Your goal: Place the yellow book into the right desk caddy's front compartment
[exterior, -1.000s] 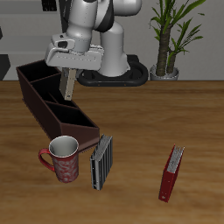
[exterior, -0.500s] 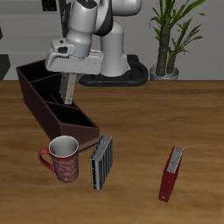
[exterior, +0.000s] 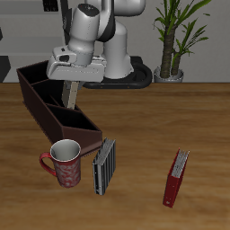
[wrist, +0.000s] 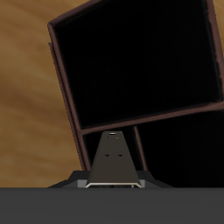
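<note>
The gripper [exterior: 71, 86] is hanging in the upper left of the exterior frame, clenching the yellow book [exterior: 71, 92] by its top edge so that the book is dangling upright, its lower end dipping inside the desk caddy [exterior: 36, 103]. The caddy is running diagonally from the back of the table toward its front edge, and the book is sitting over the middle stretch of the box, just behind the cross partition walling off the front compartment [exterior: 79, 131]. In the wrist view the book [wrist: 115, 155] is showing as a tapering tan slab over the caddy's [wrist: 63, 86] dark interior. Nearer the table's front edge, a mug [exterior: 64, 163] is standing beside a dark ribbed book [exterior: 104, 166]; a red book [exterior: 176, 178] is standing well apart.
</note>
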